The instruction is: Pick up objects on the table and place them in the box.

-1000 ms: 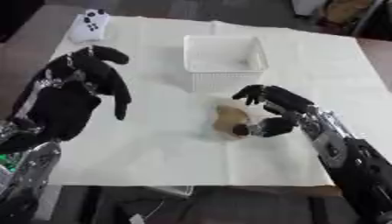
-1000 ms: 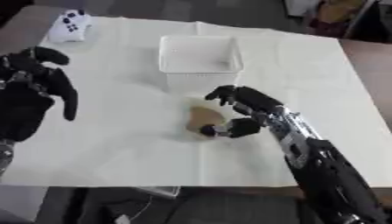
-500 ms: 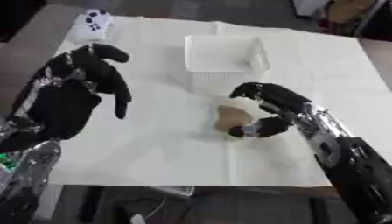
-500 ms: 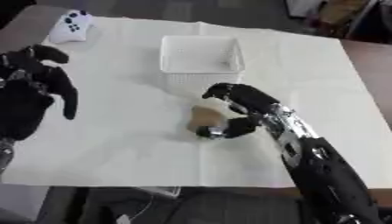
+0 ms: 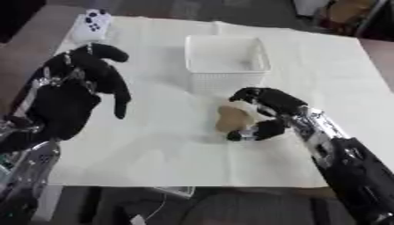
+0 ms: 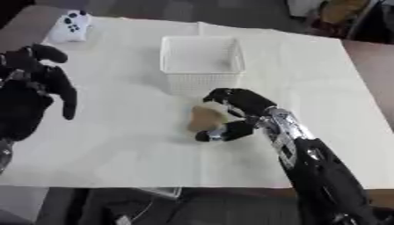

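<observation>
Black and silver, my right hand (image 5: 265,115) is reaching in from the lower right of the frame toward the centre, its forearm running diagonally up from the corner. Its fingers are arching over the top of a tan object (image 5: 231,117) while the thumb is curling in beneath, but the hand is opening round the object from the right; I am not reading this as a grasp, and the object is still on the cloth. The tan object is lying at the centre of the frame, just below the white box (image 5: 225,63) and apart from it.

My left hand (image 5: 73,94) is hovering at the left of the frame, palm toward the table, fingers hanging down in a relaxed spread and holding nothing.

I am counting one tan object, one white box with latticed walls in the upper centre, and one white controller (image 5: 92,25) with dark buttons in the upper left corner. All are resting on a white cloth (image 5: 154,145) that is covering the table.
</observation>
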Robot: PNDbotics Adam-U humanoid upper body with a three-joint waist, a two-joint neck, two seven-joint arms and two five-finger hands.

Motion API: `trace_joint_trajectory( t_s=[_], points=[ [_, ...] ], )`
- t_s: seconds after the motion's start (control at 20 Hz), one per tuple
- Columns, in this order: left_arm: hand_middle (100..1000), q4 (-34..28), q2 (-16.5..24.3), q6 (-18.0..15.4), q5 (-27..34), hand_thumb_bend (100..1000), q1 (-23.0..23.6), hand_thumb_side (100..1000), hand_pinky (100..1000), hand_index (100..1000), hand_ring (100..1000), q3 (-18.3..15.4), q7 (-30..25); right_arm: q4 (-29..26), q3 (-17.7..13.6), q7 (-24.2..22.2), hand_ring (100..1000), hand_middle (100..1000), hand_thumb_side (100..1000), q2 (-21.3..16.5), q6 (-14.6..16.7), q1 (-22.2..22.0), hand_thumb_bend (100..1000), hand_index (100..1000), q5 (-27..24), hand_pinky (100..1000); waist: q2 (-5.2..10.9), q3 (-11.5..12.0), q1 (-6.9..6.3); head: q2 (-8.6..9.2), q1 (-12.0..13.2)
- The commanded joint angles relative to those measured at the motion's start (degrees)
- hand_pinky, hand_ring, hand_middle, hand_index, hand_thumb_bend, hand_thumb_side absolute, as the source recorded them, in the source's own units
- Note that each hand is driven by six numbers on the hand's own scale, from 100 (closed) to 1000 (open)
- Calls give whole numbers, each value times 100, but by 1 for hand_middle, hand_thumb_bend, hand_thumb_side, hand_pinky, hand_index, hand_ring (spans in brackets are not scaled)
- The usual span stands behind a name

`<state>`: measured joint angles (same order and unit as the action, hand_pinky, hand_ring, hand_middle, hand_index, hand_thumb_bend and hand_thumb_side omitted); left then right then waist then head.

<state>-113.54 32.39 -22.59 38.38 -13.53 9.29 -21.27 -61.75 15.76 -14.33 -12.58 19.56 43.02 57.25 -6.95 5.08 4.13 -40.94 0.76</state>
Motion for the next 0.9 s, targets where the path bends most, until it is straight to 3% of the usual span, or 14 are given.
trace_joint_trajectory(
  t_s=[0.05, 0.9],
  points=[
    [769, -105, 46, 23, 10, 536, -70, 859, 321, 754, 556, -17, -21, 12, -46, -121, 806, 842, 1000, -28, -85, 101, 796, 910, -49, 792, 55, -4, -34, 100, -47],
    [769, -105, 30, 38, -26, 534, -107, 862, 321, 754, 557, 8, -27, 357, -81, -552, 824, 851, 1000, 76, -239, 216, 748, 906, 3, 809, 4, 37, -23, 122, -46]
  ],
)
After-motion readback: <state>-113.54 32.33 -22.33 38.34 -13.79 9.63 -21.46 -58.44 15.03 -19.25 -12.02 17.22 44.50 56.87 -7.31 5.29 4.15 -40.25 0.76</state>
